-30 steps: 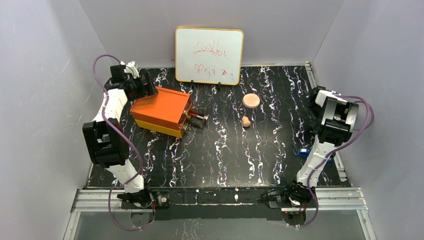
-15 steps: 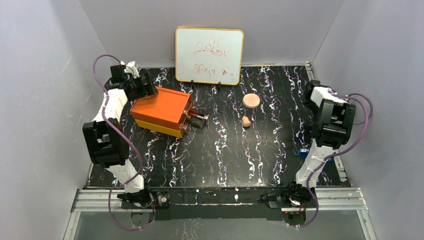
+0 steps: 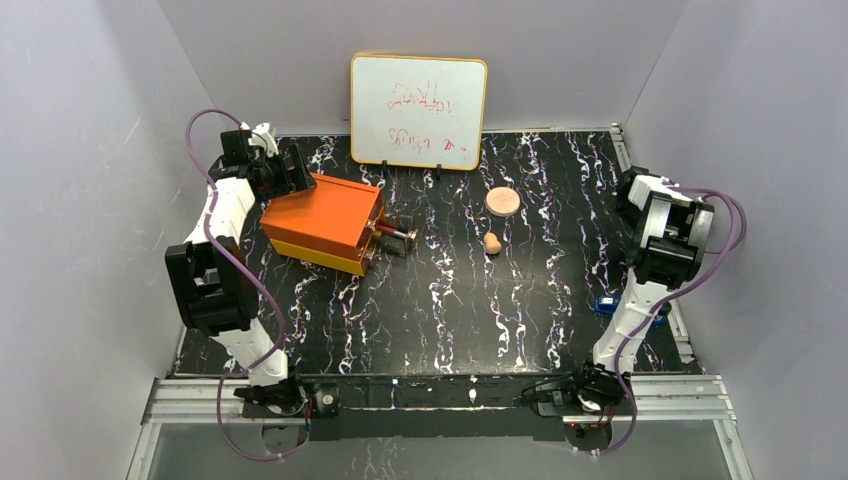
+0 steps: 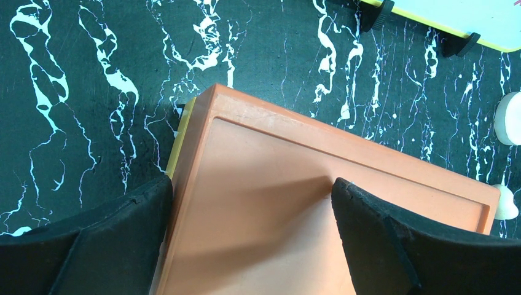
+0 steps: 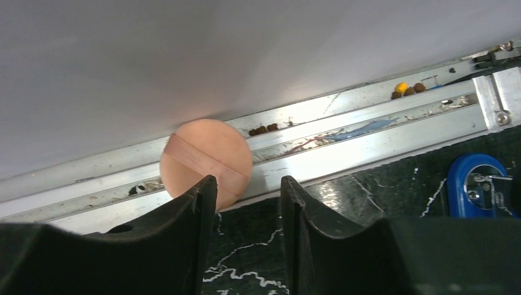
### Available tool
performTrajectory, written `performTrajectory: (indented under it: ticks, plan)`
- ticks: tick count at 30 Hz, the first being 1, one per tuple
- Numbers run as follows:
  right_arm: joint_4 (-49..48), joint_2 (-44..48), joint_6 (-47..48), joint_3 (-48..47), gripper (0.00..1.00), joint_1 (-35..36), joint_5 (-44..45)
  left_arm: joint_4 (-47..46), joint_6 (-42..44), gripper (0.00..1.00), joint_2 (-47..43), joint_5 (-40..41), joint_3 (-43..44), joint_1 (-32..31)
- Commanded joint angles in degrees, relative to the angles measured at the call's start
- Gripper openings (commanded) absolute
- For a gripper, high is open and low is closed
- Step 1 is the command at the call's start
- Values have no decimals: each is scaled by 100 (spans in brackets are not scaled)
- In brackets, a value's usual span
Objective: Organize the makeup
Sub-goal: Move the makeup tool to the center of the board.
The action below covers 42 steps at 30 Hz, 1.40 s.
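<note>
At the worktop's right edge, a disc is seen against the rail, partly hidden behind one finger of the half-parted, empty right claw. The claw is best recentred leftward in frame before closing. The left claw is spread wide over the box.

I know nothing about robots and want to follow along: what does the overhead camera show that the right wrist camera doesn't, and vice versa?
Only overhead: the orange box, whiteboard, tan sponge and a peach disc on the table. Only right wrist: a second peach disc by the metal rail, beyond the right gripper. Both: the blue object and that table.
</note>
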<state>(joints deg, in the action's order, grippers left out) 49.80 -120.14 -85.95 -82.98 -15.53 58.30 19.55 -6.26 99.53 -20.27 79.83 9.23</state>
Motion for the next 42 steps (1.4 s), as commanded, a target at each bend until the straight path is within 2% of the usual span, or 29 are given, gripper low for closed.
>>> performTrajectory:
  ticks: [1,11,18,19,22,23,24,29,34,42]
  plan:
    - [224,-363,149,-583,50,-152,-13,941,231,96,260,60,-356,-247]
    - [830,-1127,514,-1660,50,-374,-460,941,239,96,256,85,-356,-247]
    - [770,-1192,819,-1682,46,-416,-687,937,239,96,230,99,-363,-247]
    - [768,-1208,851,-1673,43,-416,-718,938,239,96,233,94,-368,-246]
    - [801,-1210,909,-1672,12,-416,-753,943,239,96,217,100,-364,-247]
    - [815,-1192,913,-1665,5,-416,-758,940,235,96,210,102,-371,-247]
    - [820,-1163,914,-1642,4,-416,-758,937,239,96,208,101,-370,-247]
    - [742,-761,932,-1432,2,-317,-626,937,239,96,208,98,-366,-247]
    - [250,173,1143,-993,1,28,-499,946,239,96,208,98,-337,-247]
    - [358,1085,1328,-1284,1,1506,379,1007,239,96,151,161,-295,-246]
